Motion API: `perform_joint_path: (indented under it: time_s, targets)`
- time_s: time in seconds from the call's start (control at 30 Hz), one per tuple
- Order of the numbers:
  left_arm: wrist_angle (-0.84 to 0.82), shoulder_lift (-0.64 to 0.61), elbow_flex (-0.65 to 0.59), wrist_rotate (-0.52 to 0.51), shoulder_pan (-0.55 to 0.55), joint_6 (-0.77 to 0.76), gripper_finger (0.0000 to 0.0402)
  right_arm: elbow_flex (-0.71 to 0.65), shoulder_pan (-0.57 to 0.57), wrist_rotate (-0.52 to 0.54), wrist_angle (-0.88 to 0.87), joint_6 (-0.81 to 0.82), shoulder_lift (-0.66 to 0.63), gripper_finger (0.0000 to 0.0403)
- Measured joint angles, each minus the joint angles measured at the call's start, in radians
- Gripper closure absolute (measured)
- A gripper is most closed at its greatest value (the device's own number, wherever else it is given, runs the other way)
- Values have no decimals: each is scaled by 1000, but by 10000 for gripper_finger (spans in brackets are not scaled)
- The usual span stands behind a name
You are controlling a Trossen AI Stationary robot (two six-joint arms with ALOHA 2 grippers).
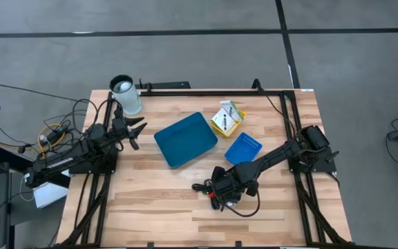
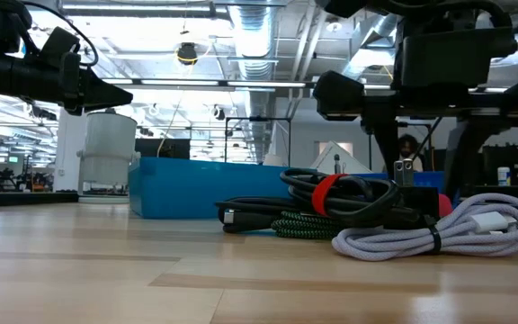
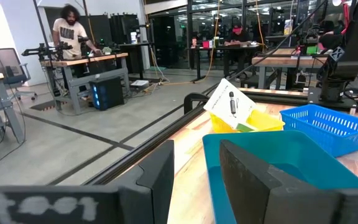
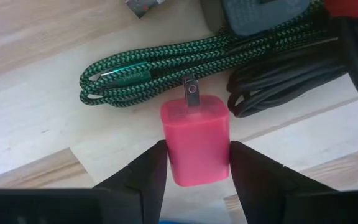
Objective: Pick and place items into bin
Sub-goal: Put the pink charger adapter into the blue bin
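Progress: nothing is seen inside the large blue plastic bin [image 1: 185, 139]; the items are judged still to be placed.
Right tool [image 4: 194, 163]: closed on the pink plastic plug charger [image 4: 197, 140], low over the wooden counter [image 1: 150, 200].
Cables: the green-black braided cable [image 4: 166, 68] lies just beyond the charger.
Left tool [image 3: 194, 171]: held open, waiting near the bin.

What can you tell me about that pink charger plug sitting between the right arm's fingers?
The pink charger plug is a small, glossy, rounded block, plastic by the look, with metal prongs standing out of one end toward the braided green-and-black cable. It sits between the two dark fingers of the right hand, which press its two sides. Pale wooden table shows beneath it; whether it rests there or is lifted cannot be told. A black cable bundle lies beside it, not touching.
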Motion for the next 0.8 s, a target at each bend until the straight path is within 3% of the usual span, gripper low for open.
perform_joint_path:
  time_s: [0.8]
  targets:
    - [0,0,0,0,0,0,282,16,3,35,-91,81,0,259]
